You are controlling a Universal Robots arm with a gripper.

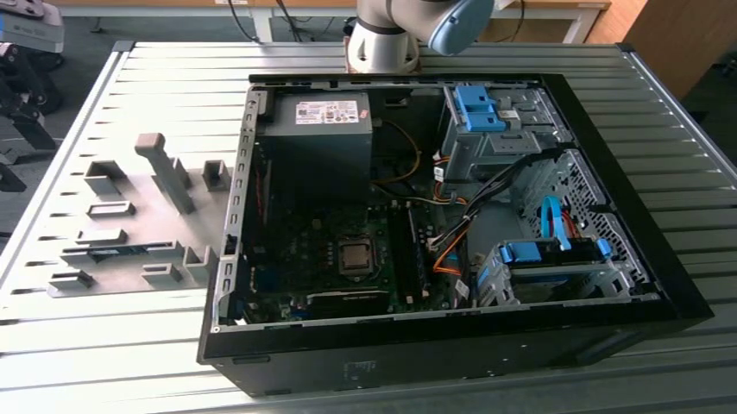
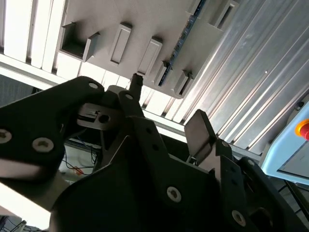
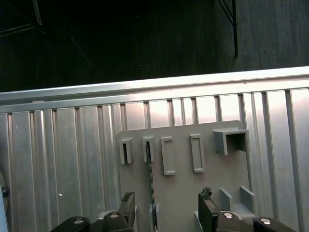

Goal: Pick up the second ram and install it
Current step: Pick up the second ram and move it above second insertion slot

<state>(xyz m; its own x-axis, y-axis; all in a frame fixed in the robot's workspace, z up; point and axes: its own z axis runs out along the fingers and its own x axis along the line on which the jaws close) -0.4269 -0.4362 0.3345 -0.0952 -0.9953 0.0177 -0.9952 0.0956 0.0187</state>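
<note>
The second ram is a thin blue-green stick standing on edge in the holders of a grey fixture plate. In the second wrist view the ram shows as a slim line across the plate. In the exterior view the ram lies low on the plate, at that view's left. My gripper hangs above the plate, open, with nothing between its fingers. Both black fingertips are well above the ram. In the second wrist view the gripper is also spread wide.
An open computer case lies on the slatted metal table, showing the motherboard with long black slots, a power supply and blue drive cages. The arm's base stands behind the case. Beyond the plate is the table edge.
</note>
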